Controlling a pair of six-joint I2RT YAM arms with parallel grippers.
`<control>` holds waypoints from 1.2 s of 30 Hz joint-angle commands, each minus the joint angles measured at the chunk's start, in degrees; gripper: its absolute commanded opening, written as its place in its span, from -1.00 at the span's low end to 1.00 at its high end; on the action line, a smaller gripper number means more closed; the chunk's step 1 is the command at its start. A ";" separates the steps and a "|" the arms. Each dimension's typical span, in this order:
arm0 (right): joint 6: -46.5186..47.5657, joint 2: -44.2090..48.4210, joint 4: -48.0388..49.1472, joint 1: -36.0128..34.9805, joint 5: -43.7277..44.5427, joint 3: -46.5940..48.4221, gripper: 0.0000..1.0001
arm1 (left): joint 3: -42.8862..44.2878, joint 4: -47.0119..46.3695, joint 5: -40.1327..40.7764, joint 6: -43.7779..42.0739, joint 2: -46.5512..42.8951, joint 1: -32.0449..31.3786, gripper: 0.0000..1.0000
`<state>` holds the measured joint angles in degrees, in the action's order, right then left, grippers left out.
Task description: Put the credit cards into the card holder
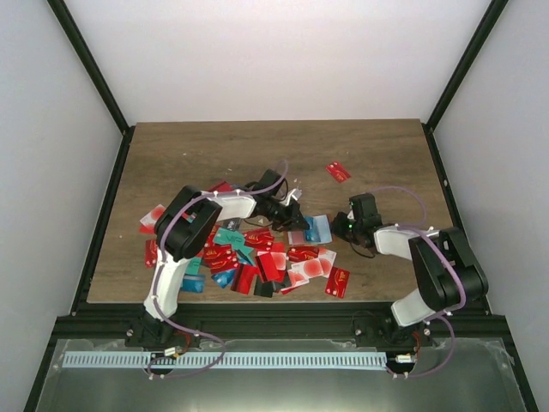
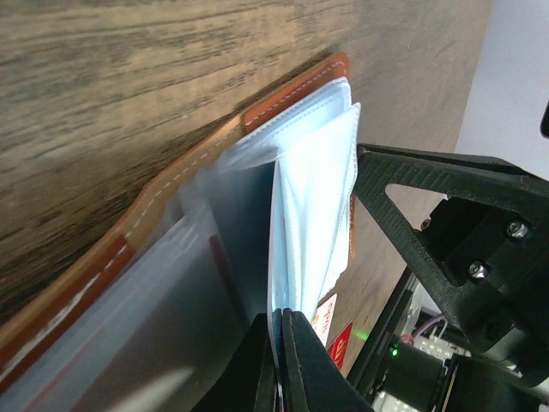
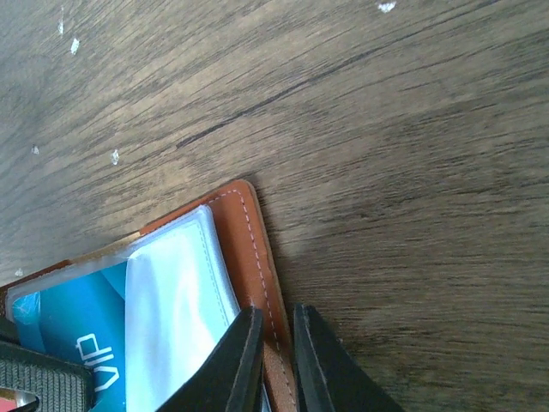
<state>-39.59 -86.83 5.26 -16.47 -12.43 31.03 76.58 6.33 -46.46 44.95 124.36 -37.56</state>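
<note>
The small flat brown leather-like card holder, stitched at the edge and with pale blue plastic sleeves, lies open on the dark wood-grain table; it sits at the 3 o'clock edge of a heap of thin plastic credit cards, mostly red with some teal, blue and black. The left gripper meets the card holder from 10 o'clock, the right gripper from 3 o'clock. In the left wrist view the left gripper is clenched on one pale blue sleeve, parted from the other sleeves; in the right wrist view the right gripper is part open at the holder's brown stitched rim, one finger on each side. A blue VIP card sits inside a sleeve, at 9 o'clock of those fingers. A lone red card lies well apart from the heap, at 1 o'clock of the holder; another red card lies at 5 o'clock.
</note>
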 commanded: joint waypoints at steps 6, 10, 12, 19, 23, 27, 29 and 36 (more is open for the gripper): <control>0.04 -3.92 -4.65 -0.53 -3.45 -1.01 -0.73 | 3.81 9.04 -5.11 -8.03 3.71 -0.51 -0.92; 0.59 -2.38 -2.45 -0.53 -6.99 -1.89 -0.64 | 3.93 10.66 -5.11 -10.10 3.60 -0.50 -0.92; 0.72 -1.83 -1.91 -0.50 -7.79 -2.02 -0.60 | 3.77 10.60 -5.31 -10.71 3.83 -0.39 -0.92; 0.28 -2.53 -1.60 -0.53 -8.96 -2.49 -0.61 | 0.98 0.44 -3.45 -2.12 4.09 -0.07 -0.92; -0.01 -2.56 -2.07 -0.54 -7.84 -2.47 -0.62 | -0.47 -6.61 -2.19 3.73 4.10 -0.10 -0.92; -0.51 -2.09 -2.53 -0.49 -6.69 -1.96 -0.63 | -1.30 -10.82 0.34 8.27 3.86 -0.14 -0.92; -0.84 -1.89 -2.46 -0.42 -6.28 -1.87 -0.63 | -1.74 -12.36 1.66 10.16 3.83 -0.29 -0.92; -0.47 -1.26 -3.43 -0.34 -6.23 -0.70 -0.64 | -0.33 -9.04 1.60 8.39 4.12 -1.09 -0.73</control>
<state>-39.92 -87.72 8.36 -16.25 -17.32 30.37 75.42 -3.97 -47.81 54.19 126.93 -37.78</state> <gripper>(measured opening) 0.183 0.103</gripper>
